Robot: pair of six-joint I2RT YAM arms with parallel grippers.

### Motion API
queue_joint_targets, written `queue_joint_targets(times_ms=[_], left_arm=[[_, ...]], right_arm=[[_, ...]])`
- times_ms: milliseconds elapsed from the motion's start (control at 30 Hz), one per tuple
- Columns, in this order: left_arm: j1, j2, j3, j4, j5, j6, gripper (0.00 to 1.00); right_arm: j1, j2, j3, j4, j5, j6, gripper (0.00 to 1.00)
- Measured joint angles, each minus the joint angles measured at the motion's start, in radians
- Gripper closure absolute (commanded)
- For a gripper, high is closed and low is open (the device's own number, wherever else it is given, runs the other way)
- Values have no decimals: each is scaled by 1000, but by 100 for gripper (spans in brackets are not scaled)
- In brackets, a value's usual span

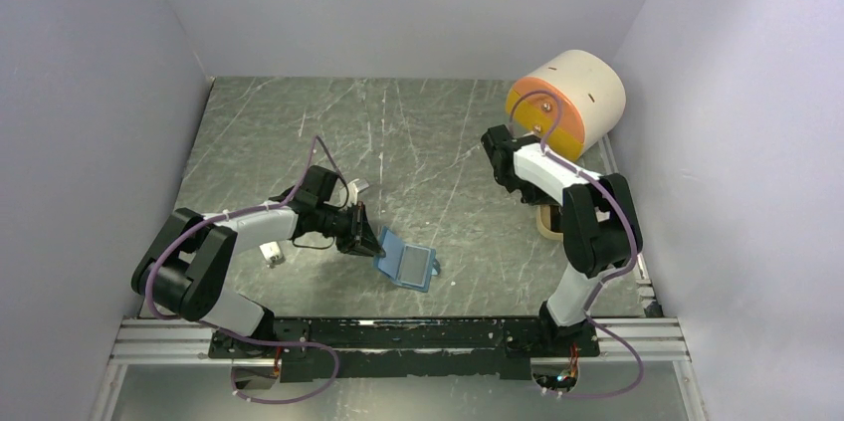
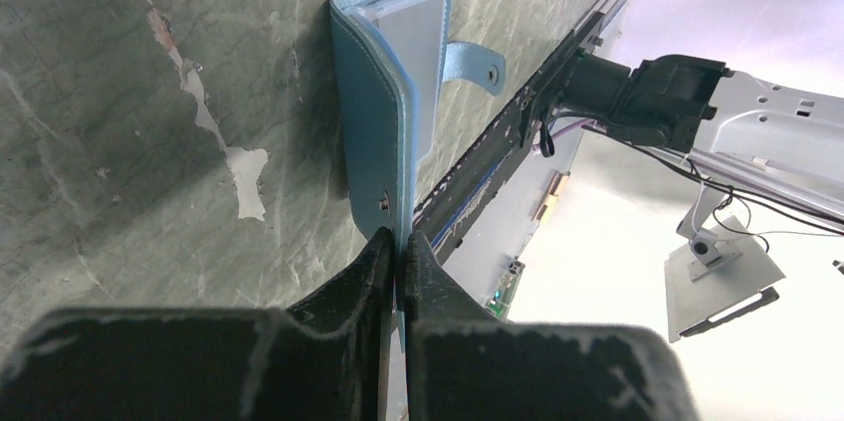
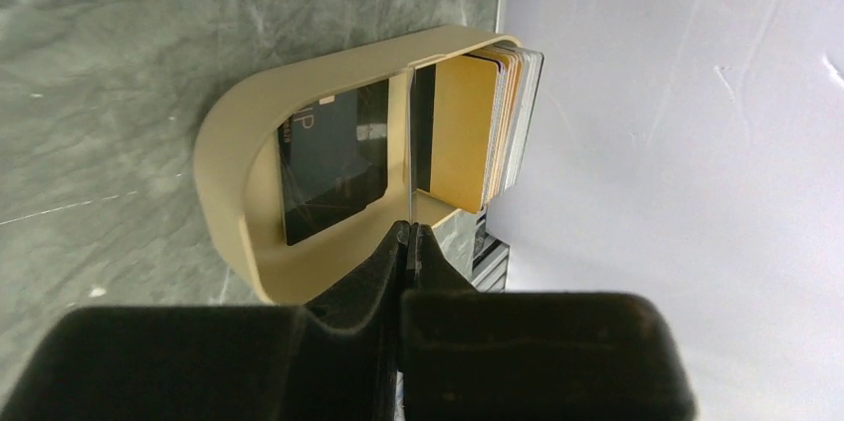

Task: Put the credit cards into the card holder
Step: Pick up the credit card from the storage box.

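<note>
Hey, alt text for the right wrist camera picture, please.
The right pincer is shut on a thin card, seen edge-on, at a tan tray. A black card lies flat inside; more cards stand stacked on the right.

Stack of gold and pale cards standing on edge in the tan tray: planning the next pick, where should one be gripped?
Likely the outermost card's upper edge, from above, a finger on each face: the stack of upright cards presents thin edges upward in the shallow tan tray, like the thin card in the right gripper.
</note>
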Motion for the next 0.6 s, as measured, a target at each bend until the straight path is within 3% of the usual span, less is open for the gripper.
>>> queue_joint_targets(times_ms=[300,600], left_arm=[[0,-3,-2,-9,-12,0,91],[5,-48,-1,13,-31,-72,91]], right_arm=[[88,-15,193,-143,-60,85,100],[236,-113,271,-88,-257,138,100]])
